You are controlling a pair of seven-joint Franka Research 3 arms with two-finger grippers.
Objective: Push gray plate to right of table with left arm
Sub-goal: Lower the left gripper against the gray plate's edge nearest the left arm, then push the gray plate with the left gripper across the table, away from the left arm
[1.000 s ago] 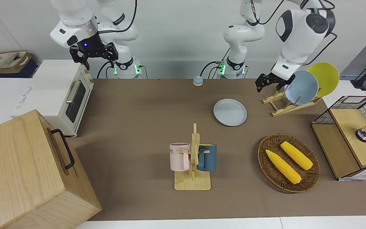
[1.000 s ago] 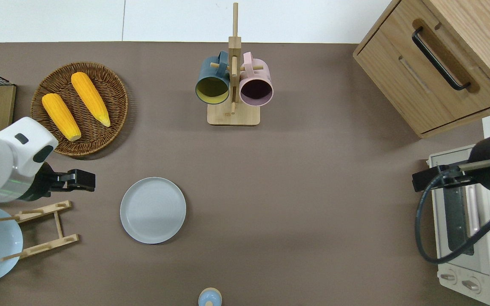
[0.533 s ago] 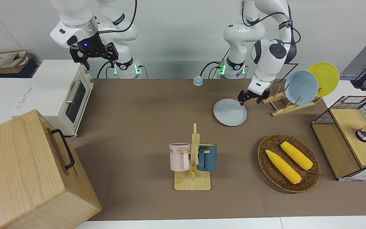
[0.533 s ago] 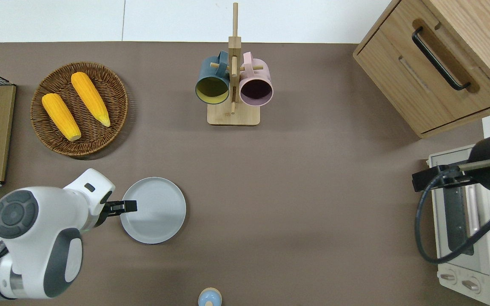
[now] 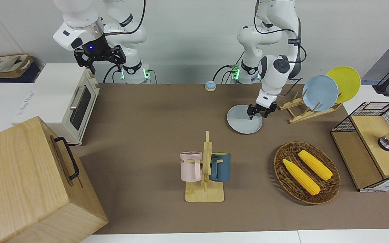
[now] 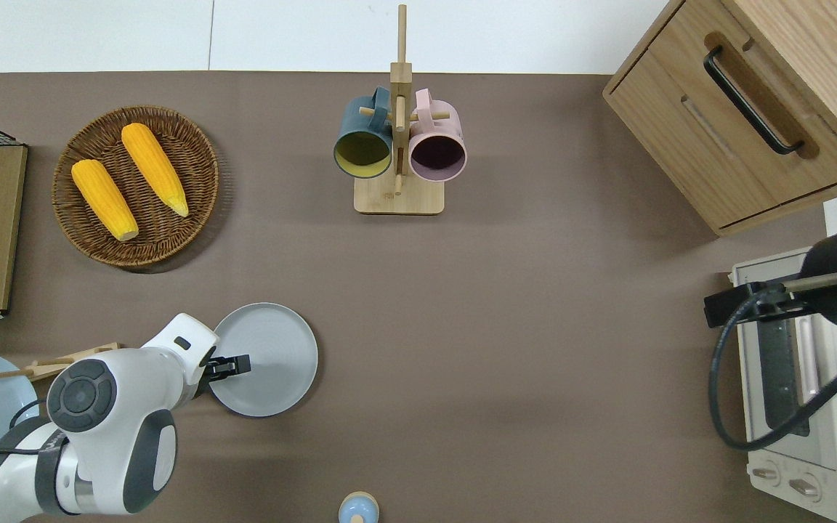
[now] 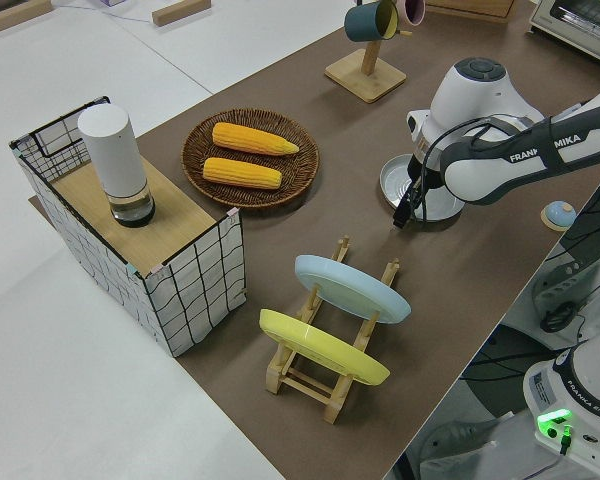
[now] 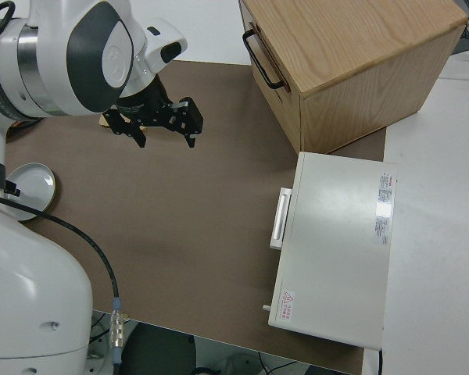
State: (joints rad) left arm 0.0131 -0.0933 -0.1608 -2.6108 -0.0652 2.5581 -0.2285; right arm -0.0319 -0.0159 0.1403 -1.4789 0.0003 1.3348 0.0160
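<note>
The plate [image 6: 266,359] lies on the table [image 6: 535,327] toward the left arm's end, unpushed. The left gripper [image 6: 233,365] is at its nine-o'clock rim; its fingers are spread. The whole slide remains, probably. Bare cover runs toward three o'clock up to the toaster oven [image 6: 803,407]. The right arm is parked.

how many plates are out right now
3: the gray plate flat on the table under the left gripper, and a light-blue plate and yellow plate upright in the wooden rack.
</note>
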